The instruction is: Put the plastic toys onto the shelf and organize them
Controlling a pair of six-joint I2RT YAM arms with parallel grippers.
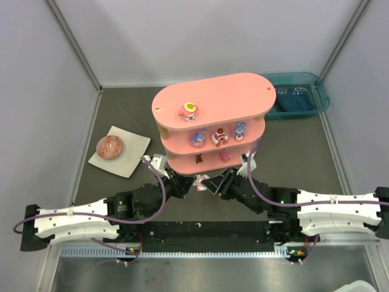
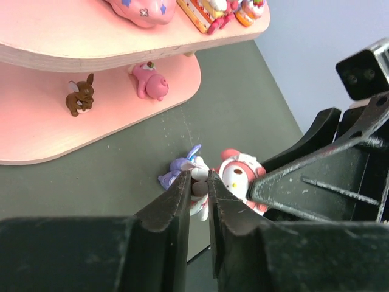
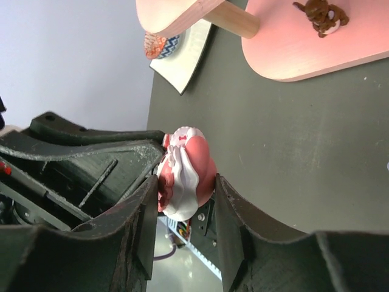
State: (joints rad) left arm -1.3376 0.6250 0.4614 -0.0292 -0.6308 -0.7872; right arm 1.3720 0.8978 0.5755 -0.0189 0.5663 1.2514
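Both jaws clenched on one toy (image 2: 240, 176), near of shelf (image 1: 213, 97).
Could twist free onto purple toy (image 2: 176, 171) if released left before gripped firmly right.

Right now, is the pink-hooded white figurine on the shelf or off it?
Off. The figurine is in front of the shelf, over the table, with the left gripper and right gripper both at it.

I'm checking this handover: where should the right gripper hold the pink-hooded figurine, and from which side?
Probably across the rounded hood and white body of the pink-hooded figurine, coming from the side opposite the left gripper. That gripper pinches a thin part at one side, leaving the bulging body free. It looks the widest, firmest hold, and the right gripper straddles it there.
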